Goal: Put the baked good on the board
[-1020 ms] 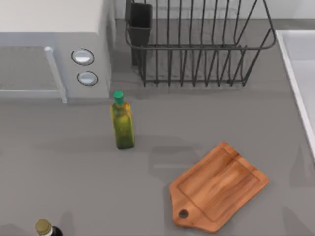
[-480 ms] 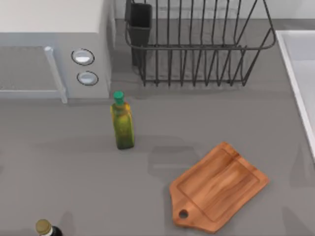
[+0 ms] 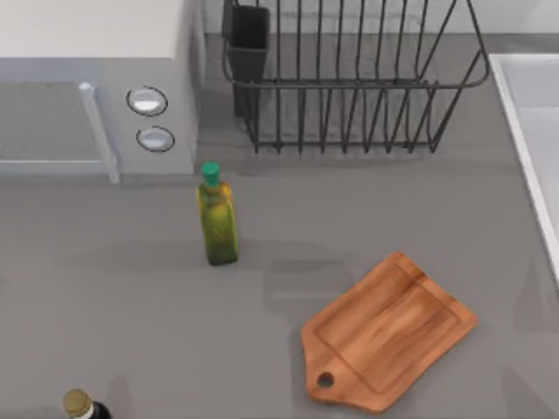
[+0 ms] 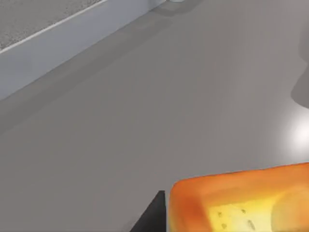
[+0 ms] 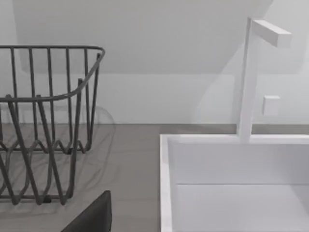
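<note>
Top view: board [image 3: 389,333] lies on the grey table [image 3: 122,305] at lower right of frame, set at an angle, handle w/ round hole toward the bottom edge. Its surface is bare. A green-capped bottle [image 3: 217,216] stands upright left of centre, well apart from the board. A 2nd bottle [image 3: 80,406], gold cap, sits at the bottom-left edge, cut off by the frame. Microwave [image 3: 96,87] fills the upper left; wire dish rack [image 3: 349,78] is at top centre w/ a dark cup [image 3: 250,39] at its left end. White sink [image 3: 533,131] runs down the right edge.

Left wrist view: baked good [image 4: 241,205] is at lower right of frame, very close to the camera, orange-brown crust w/ glossy yellow middle. A dark finger [image 4: 153,217] of the left gripper sits touching its edge at bottom centre, so the pastry looks held; I see just one finger, grip on the far side can't tell. Grey table behind it, microwave base at upper left.

Right wrist view: rack at left, sink basin + white tap [image 5: 256,72] at right. Dark bit of the right gripper at the bottom edge; open or closed can't tell.
</note>
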`<act>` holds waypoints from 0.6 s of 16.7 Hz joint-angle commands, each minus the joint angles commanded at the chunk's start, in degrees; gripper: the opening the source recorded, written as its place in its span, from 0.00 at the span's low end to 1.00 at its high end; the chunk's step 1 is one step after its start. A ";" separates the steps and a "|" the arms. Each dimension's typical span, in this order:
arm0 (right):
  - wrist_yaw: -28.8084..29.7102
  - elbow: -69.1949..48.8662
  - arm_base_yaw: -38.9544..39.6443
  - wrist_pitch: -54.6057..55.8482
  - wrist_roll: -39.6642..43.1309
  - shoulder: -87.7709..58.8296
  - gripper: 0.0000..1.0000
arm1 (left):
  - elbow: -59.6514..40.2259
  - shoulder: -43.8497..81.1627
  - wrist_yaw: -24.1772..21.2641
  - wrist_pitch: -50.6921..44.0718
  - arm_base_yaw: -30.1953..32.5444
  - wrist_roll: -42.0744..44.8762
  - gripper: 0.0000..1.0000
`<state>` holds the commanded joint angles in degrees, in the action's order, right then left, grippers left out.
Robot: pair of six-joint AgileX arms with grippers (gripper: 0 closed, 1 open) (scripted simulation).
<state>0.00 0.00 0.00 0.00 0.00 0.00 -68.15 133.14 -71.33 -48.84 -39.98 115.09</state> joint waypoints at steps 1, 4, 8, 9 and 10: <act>0.00 0.00 0.00 0.00 0.00 0.00 1.00 | 0.00 0.00 0.00 0.00 0.00 0.00 0.40; 0.00 0.00 0.00 0.00 0.00 0.00 1.00 | 0.00 0.00 0.00 0.00 0.00 0.00 0.17; 0.00 0.00 0.00 0.00 0.00 0.00 1.00 | 0.00 0.00 0.00 0.00 0.00 0.00 0.00; 0.00 0.00 0.00 0.00 0.00 0.00 1.00 | 0.00 0.00 0.00 0.00 0.00 0.00 0.00; 0.00 0.00 0.00 0.00 0.00 0.00 1.00 | 0.00 0.00 0.00 0.00 0.00 0.00 0.00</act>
<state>0.00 0.00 0.00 0.00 0.00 0.00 -68.15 133.14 -71.33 -48.84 -39.98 115.09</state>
